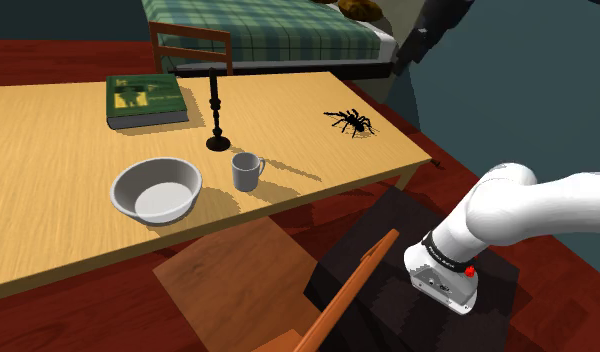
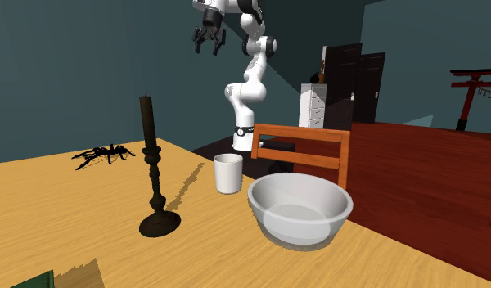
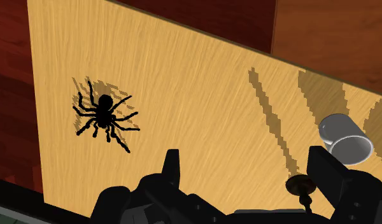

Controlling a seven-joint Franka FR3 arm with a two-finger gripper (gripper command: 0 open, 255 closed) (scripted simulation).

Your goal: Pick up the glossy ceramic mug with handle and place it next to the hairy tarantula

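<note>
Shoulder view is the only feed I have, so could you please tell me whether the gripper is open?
Observer: Yes. The wrist view shows the gripper open, its fingers apart with nothing between them.
Operator: Thank you. How high is it?
Observer: The second exterior view shows it hanging well above the table, far from the mug.
Operator: What does it look down on?
Observer: The tarantula and the mug, both apart from the fingers.
</note>
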